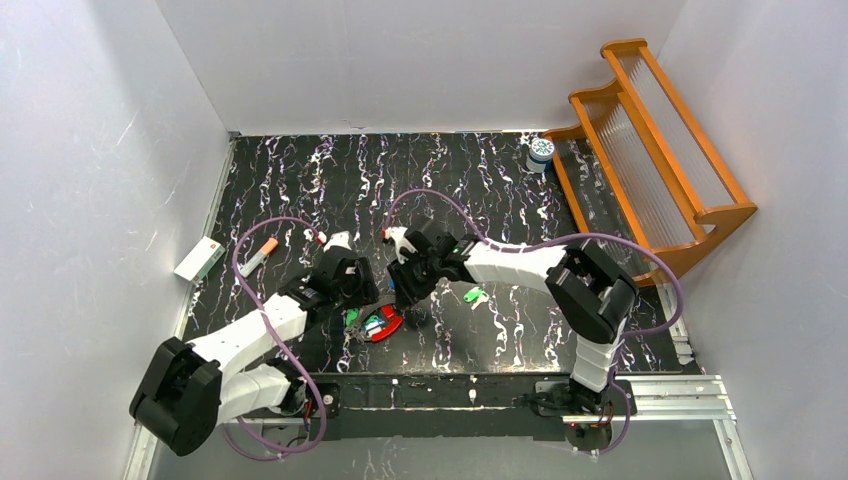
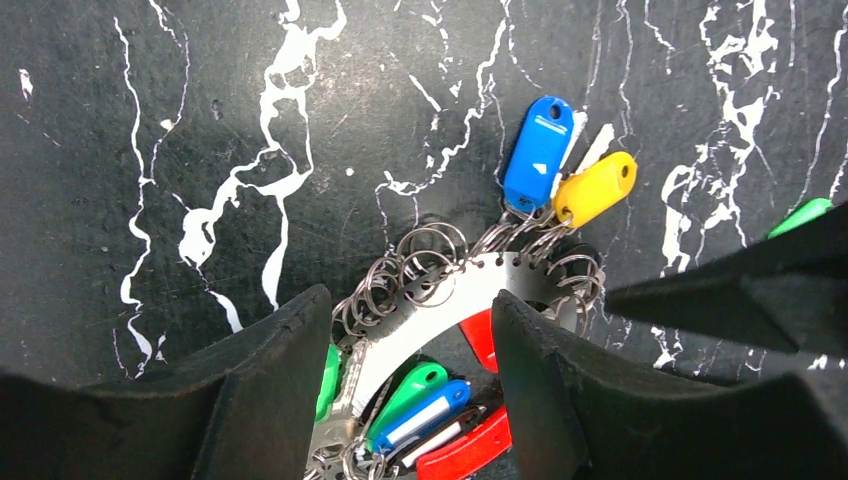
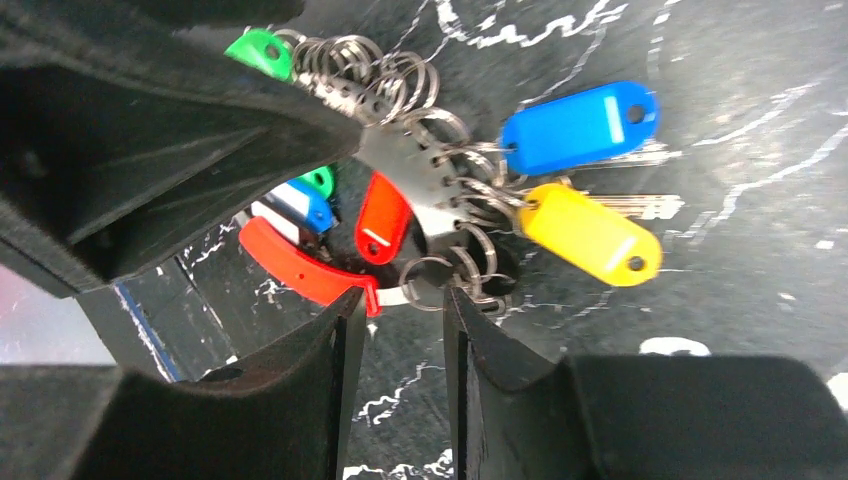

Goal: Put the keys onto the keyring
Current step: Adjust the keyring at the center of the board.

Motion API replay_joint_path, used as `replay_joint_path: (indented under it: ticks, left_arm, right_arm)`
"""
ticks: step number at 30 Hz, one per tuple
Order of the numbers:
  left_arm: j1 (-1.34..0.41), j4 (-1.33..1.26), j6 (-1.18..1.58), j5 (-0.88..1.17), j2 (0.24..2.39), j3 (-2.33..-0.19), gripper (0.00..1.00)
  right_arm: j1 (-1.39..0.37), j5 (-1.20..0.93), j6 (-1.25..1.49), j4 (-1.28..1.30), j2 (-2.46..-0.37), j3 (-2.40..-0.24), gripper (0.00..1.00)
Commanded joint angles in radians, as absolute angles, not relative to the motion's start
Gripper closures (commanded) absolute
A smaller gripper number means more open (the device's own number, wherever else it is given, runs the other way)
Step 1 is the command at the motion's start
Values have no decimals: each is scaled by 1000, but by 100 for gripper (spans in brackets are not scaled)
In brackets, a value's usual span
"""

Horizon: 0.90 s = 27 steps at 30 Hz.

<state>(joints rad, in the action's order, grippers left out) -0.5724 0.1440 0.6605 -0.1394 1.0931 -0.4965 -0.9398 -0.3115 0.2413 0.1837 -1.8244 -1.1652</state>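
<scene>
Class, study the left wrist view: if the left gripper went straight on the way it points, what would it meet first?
Most likely the keyring: its metal band lies straight ahead between the open fingers of the left gripper, with tagged keys strung beside it. Depth is unclear.

Keyring (image 1: 380, 326): low ctr of top view, on table (image 1: 300, 170), btw my 2 pincers.
L pincer (image 1: 355, 300): just upper-left of it.
R pincer (image 1: 408, 303): just upper-right.
Loose key (image 1: 474, 295): right of R pincer.
Jar (image 1: 541, 153): upper right, by rack (image 1: 650, 150).
</scene>
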Motion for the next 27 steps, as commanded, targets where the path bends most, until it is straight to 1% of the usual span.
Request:
replay_joint_path:
  ticks: [1,8,12,16,19,22,27]
  left_arm:
    - [-565,181,651,-157,1110,-471,43]
    - [-564,154,652,-129,1111,-447,44]
    - [-564,115,638,-92,1121,-439,54]
    - [-564,31,640,-18,1157,-431,62]
    - [-564,-9,650,35,1187,-436,63]
    - [-564,-27,651,32,1191,-444,64]
    - [-564,-6,649,14,1144,-440,65]
  right_arm:
    - [-965,-303,260,184,-1833,-1196,58]
    - [-963,-282,272,155,-1803,-1159,52]
    - [-954,-323,291,121,-1797,-1138,51]
    - [-954,-411,310,63,-1797,-1122,53]
    - [-961,-459,319,45,-1822,-1133,55]
    - [-971,-463,320,52,-1856,-1147,57]
    - [-971,-394,321,99,-1887,-1147,60]
